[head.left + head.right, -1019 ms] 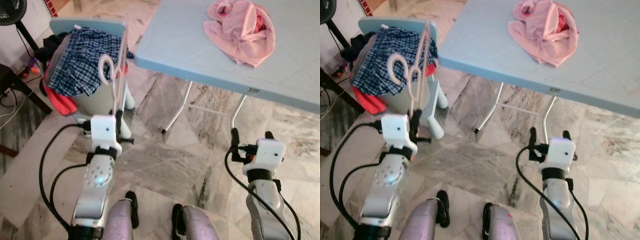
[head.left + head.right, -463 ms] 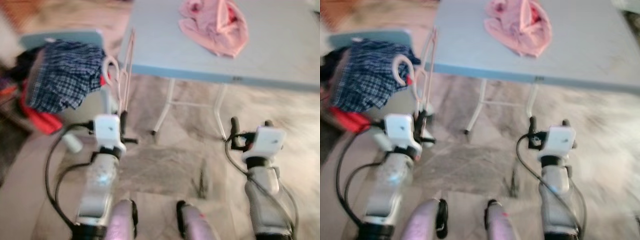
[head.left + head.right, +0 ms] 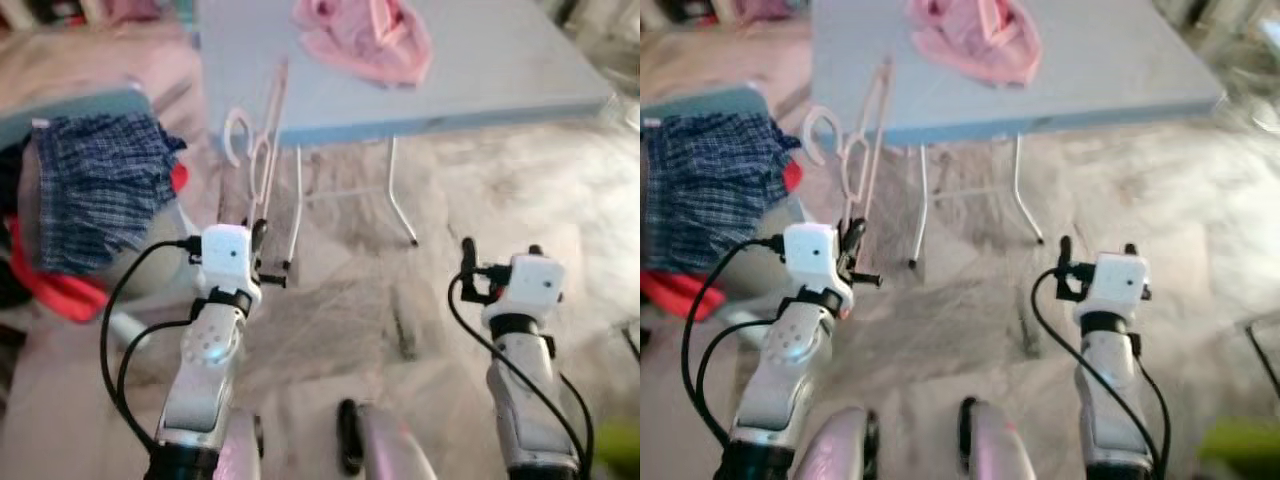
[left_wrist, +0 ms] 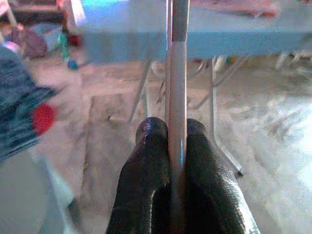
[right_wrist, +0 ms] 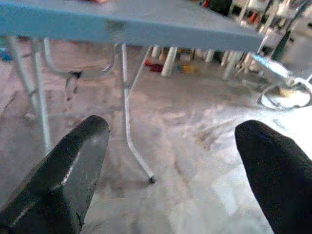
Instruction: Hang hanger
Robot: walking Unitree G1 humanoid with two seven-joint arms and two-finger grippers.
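Note:
A pale pink plastic hanger (image 3: 253,148) stands upright in my left gripper (image 3: 256,236), hook uppermost, in front of the blue table's near left corner. In the left wrist view the two black fingers (image 4: 146,161) are shut tight on the hanger's bar (image 4: 176,97). My right gripper (image 3: 498,258) is held low at the right over the marble floor, open, with nothing between its fingers (image 5: 73,161).
A light blue folding table (image 3: 480,70) stands ahead with a pink garment (image 3: 365,40) on it. A chair (image 3: 60,110) at the left carries a plaid cloth (image 3: 95,185) and red clothing (image 3: 50,290). My feet show at the bottom.
The camera has swung right, so the table and chair shift left in view. The left gripper still holds the hanger upright; the right stays open and low.

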